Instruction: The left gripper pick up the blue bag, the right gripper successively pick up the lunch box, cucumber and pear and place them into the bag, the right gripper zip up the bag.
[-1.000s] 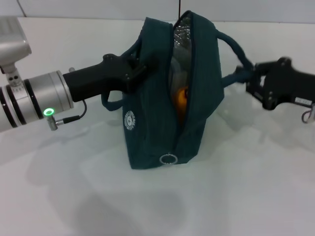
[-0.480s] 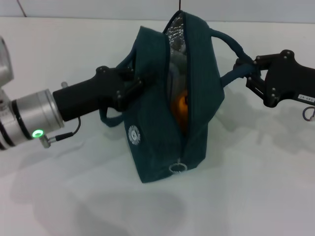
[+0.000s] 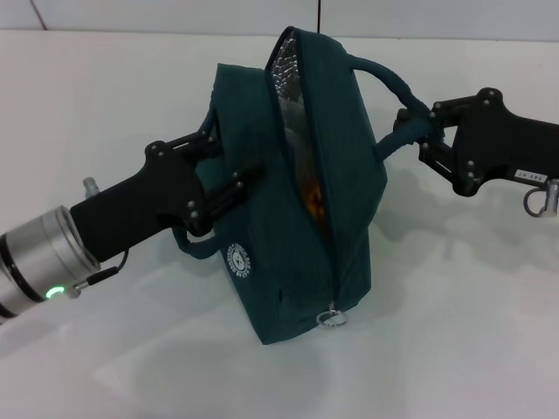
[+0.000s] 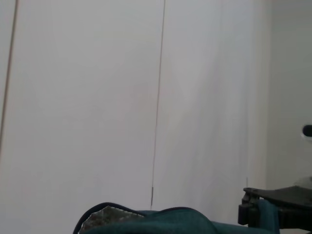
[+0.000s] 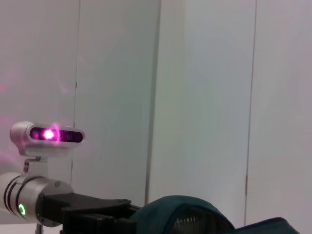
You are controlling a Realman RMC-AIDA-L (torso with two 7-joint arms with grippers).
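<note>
One blue bag [image 3: 297, 183], tilted, on white table [image 3: 454, 332]; zipper undone along most of its length, silver lining exposed at upper end. One metal ring pull [image 3: 331, 319] at lower end of zipper. One white round logo [image 3: 237, 260] on left face of bag. Two rope handles, one per side of bag. One orange-yellow item, likely the pear [image 3: 318, 202], partly visible inside bag opening. One left gripper [image 3: 229, 177], left of bag, opening at near handle. One right gripper [image 3: 423, 131], right of bag, clamped on far handle.
</note>
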